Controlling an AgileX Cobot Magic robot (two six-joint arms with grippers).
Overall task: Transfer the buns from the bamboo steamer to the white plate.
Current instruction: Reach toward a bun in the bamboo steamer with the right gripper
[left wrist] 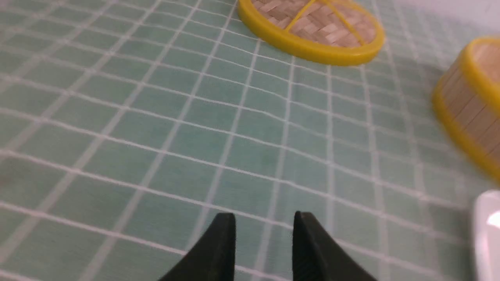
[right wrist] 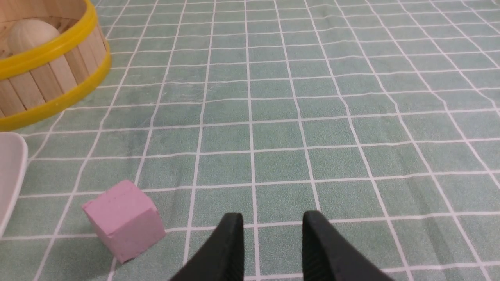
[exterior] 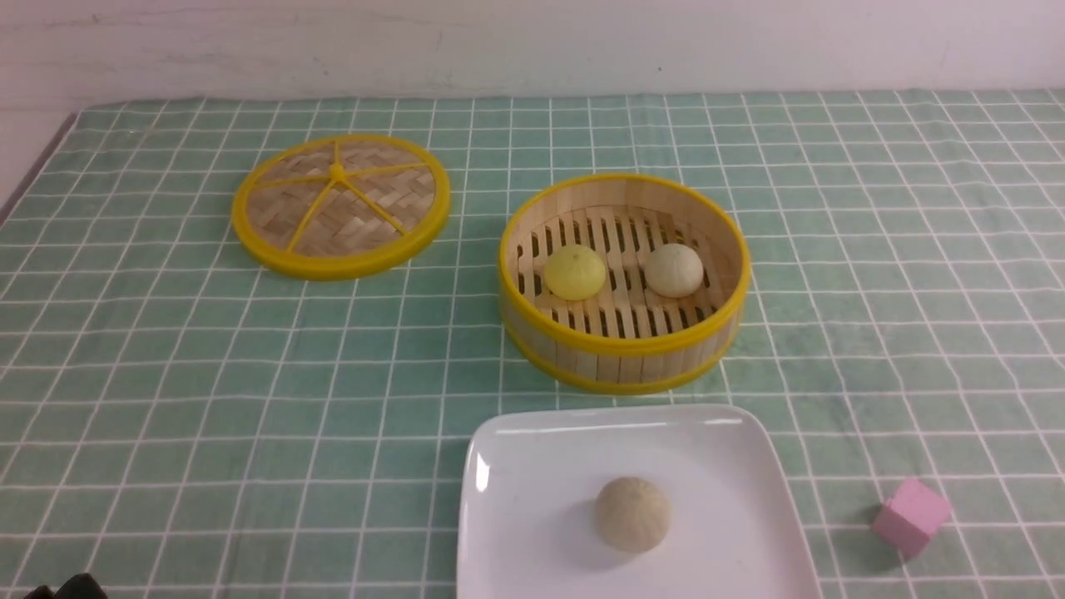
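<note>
The bamboo steamer (exterior: 624, 353) stands mid-table. On its slat floor lie the pale yellow bun (exterior: 574, 272) and, to its right, the cream-beige bun (exterior: 674, 269). Nearer to me sits the white plate (exterior: 532, 466). In the left wrist view my left gripper (left wrist: 264, 218) hovers open over bare cloth, with the steamer wall (left wrist: 468, 105) and a plate corner (left wrist: 488, 234) at the picture's edge. My right gripper (right wrist: 273, 218) is open over the cloth too, well away from the steamer (right wrist: 50, 74), where the cream-beige bun (right wrist: 29, 35) shows. Both grippers hold nothing.
A greyer ridged bun (exterior: 631, 513) rests on the plate. The woven yellow-rimmed lid (exterior: 339, 204) lies flat at the back left. A pink cube (exterior: 909, 516) sits on the cloth right of the plate, close to my right gripper. Green checked cloth covers the table.
</note>
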